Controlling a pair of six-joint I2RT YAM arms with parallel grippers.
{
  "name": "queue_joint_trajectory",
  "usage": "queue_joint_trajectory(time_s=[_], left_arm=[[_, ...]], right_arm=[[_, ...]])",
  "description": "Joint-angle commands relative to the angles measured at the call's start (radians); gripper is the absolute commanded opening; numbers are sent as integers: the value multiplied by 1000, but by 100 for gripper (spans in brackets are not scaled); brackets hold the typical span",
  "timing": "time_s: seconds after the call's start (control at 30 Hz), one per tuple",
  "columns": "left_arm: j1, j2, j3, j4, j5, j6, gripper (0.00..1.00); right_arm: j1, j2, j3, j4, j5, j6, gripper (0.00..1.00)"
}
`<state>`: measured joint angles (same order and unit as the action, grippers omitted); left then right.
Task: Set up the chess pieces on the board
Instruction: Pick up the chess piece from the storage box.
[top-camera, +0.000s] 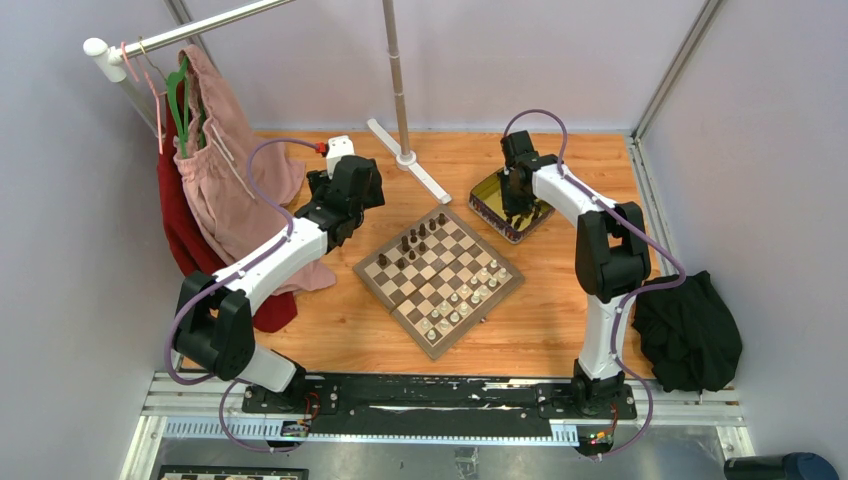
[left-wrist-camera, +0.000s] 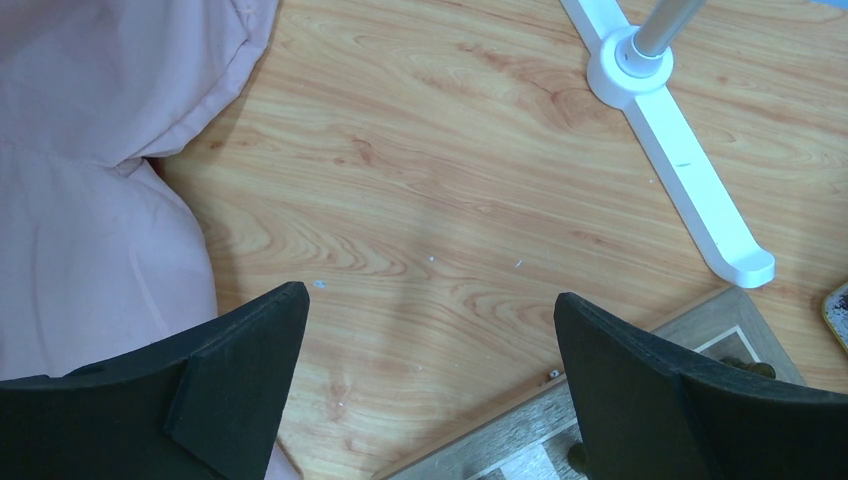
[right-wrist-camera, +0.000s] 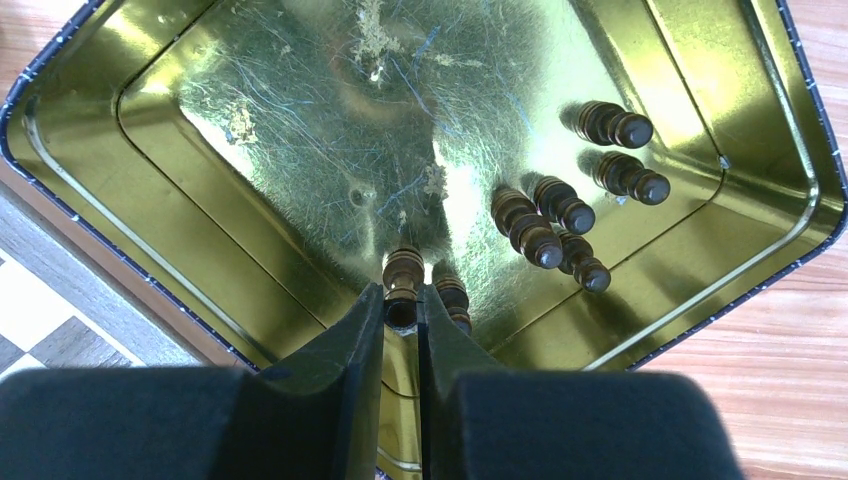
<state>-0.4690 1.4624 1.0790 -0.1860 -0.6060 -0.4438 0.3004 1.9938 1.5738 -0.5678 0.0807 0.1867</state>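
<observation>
Chess piece (right-wrist-camera: 403, 272), dark, sits pinched in the right claw (right-wrist-camera: 401, 294) inside the tin (right-wrist-camera: 250, 120); left claw (left-wrist-camera: 428, 297) gapes.

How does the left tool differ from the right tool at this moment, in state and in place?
The left tool is wide open and holds nothing; the right tool is closed on a dark chess piece. The left tool hangs over the bare table, between the pink cloth and a corner of the board; the right tool is down inside the gold tin. Both are black.
</observation>
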Motion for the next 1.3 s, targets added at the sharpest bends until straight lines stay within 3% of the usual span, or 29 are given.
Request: queue_joint_trajectory(time_s=[0.0, 1.27], left_arm=[[-7, -22, -11, 8, -15, 10, 100], [-7, -19, -22, 4, -18, -2, 100]], right_arm=[[-14, 10, 12, 9, 30, -13, 0], [15, 21, 23, 58, 139, -76, 0]])
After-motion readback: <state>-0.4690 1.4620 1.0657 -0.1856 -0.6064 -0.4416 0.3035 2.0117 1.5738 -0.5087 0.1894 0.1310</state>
